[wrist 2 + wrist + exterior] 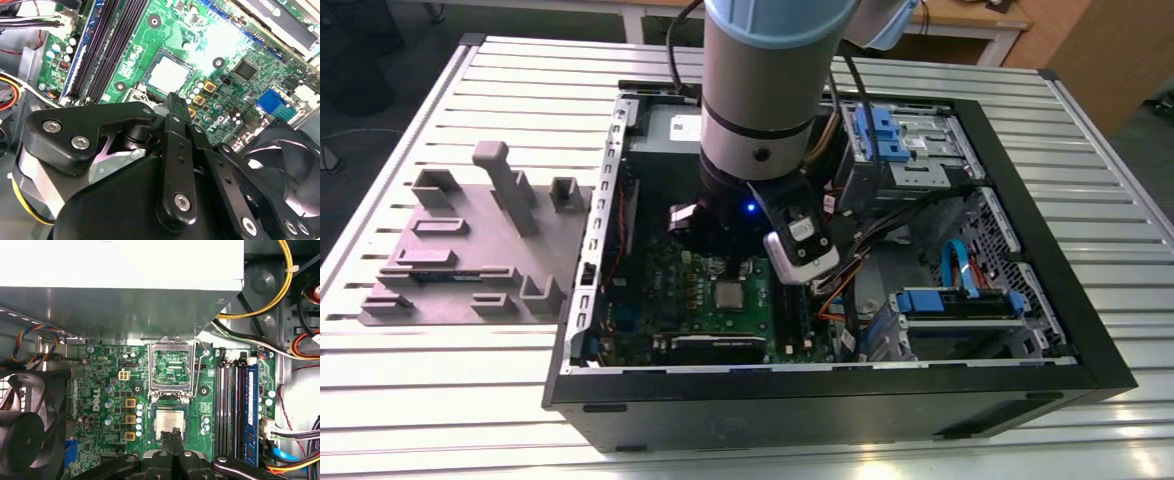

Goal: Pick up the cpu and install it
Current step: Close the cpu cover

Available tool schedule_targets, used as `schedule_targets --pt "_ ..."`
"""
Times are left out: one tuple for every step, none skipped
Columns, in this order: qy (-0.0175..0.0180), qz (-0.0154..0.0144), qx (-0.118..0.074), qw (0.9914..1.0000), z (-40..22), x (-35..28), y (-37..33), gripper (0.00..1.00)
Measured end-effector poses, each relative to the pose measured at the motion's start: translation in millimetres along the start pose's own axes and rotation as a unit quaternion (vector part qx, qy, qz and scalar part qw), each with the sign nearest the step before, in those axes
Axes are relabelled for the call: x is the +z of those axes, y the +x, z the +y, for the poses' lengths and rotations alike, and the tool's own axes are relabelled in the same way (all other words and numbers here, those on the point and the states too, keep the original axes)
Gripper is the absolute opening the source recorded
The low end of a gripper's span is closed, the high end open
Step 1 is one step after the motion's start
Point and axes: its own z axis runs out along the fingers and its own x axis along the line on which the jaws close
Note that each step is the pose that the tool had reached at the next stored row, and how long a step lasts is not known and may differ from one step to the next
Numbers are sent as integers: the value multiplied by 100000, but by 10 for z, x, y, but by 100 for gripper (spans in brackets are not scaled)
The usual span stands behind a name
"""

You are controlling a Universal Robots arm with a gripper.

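Gripper (172, 432) closed tight, empty, tips over the cpu (169, 421) lying in its socket (170, 408); I'd keep contact light, checking it's flat.

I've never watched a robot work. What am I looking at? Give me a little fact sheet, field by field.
Setting: open computer case on a slatted metal table
Cpu: lying flat on the green motherboard
Socket frame: flipped up, open
Claw: shut, holding nothing, tips close to the cpu; contact unclear
Nearby: black fan
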Motion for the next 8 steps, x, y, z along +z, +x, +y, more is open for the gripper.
schedule_targets --pt "18 3 0 100000 0 -1 0 10" --pt "30 6 -3 100000 0 -1 0 10" --pt "44 7 0 100000 -1 -1 0 10" --pt "60 7 0 100000 -1 -2 0 10" --pt "69 10 1 100000 -1 -2 0 10" --pt "65 6 1 100000 0 -1 -1 10" --pt "68 14 -30 100000 0 0 -15 10" --pt "75 31 -66 100000 0 2 -49 10"
